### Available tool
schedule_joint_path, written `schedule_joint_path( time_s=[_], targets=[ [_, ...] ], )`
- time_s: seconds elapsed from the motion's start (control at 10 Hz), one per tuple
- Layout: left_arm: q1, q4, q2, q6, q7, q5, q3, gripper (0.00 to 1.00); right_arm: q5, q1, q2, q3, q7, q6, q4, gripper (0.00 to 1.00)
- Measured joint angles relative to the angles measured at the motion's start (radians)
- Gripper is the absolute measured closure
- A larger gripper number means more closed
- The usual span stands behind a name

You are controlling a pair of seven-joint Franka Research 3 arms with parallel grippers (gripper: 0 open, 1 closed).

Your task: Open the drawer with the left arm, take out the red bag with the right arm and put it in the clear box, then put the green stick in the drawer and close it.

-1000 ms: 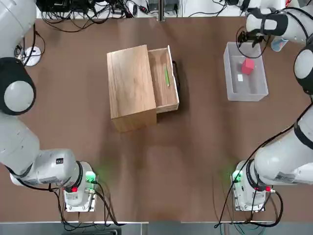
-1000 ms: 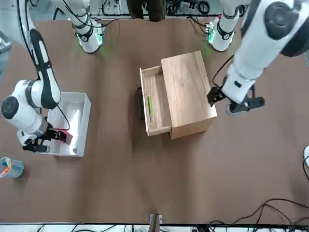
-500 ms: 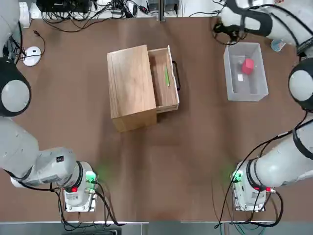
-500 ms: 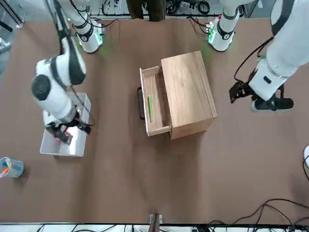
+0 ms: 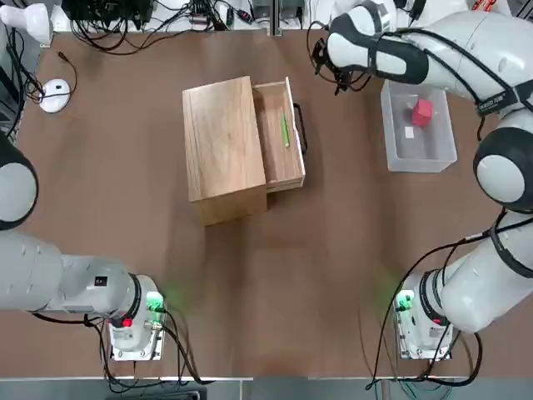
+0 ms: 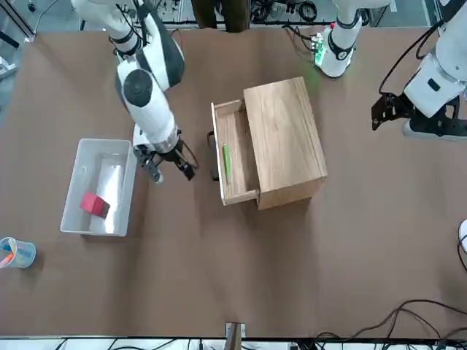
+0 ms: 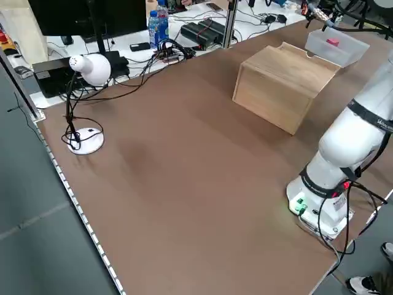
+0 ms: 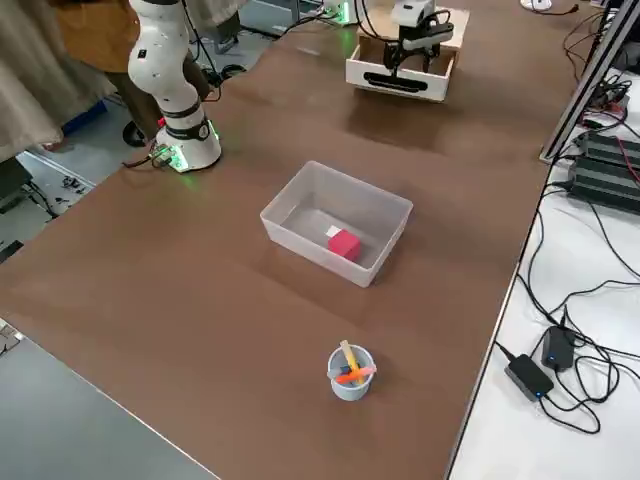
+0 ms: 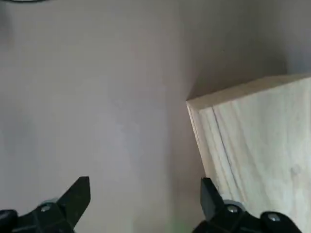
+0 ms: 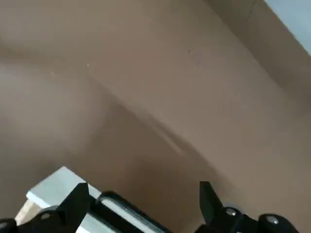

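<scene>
While the top view shows the green stick [image 5: 284,131] lying in the open drawer [image 5: 281,158], the front view has the red bag [image 6: 93,203] inside the clear box [image 6: 80,218]. Wrist views show the left gripper [image 9: 146,194], beside the cabinet [image 9: 257,145], and the right gripper [image 10: 146,194], near the drawer, spread and empty.

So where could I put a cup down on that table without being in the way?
The wide brown stretch between the wooden cabinet and the robot's two bases looks bare. It's crowded between the open drawer and the clear box, where the right gripper hangs with its fingers open.
</scene>
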Motion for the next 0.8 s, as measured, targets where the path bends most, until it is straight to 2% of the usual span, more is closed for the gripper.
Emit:
schedule_joint_path(
  time_s=[0.1,0.3,0.4,0.6,0.7,0.8],
  targets=[
    [0.001,-0.006,-0.001,0.001,0.005,0.0,0.001,0.0,0.005,0.003,0.014,0.0,0.013,0.0,-0.001,0.03],
    [0.011,-0.009,-0.001,0.004,0.046,0.0,0.006,0.0,0.07,0.003,0.055,-0.008,0.032,0.0,-0.003,0.29],
    [0.016,-0.01,0.0,0.007,0.074,0.0,0.01,0.0,0.131,0.003,0.078,-0.009,0.035,0.002,-0.003,0.48],
    [0.052,-0.01,0.0,0.011,0.08,-0.029,0.012,0.0,0.172,0.008,0.124,-0.008,0.067,0.048,-0.003,0.78],
    [0.072,-0.009,0.0,0.011,0.069,-0.037,0.012,0.0,0.176,0.02,0.143,-0.008,0.107,0.082,-0.003,0.89],
    [0.094,-0.01,0.0,0.01,0.06,-0.04,0.013,0.0,0.177,0.038,0.159,-0.007,0.14,0.11,-0.003,0.92]
  ],
)
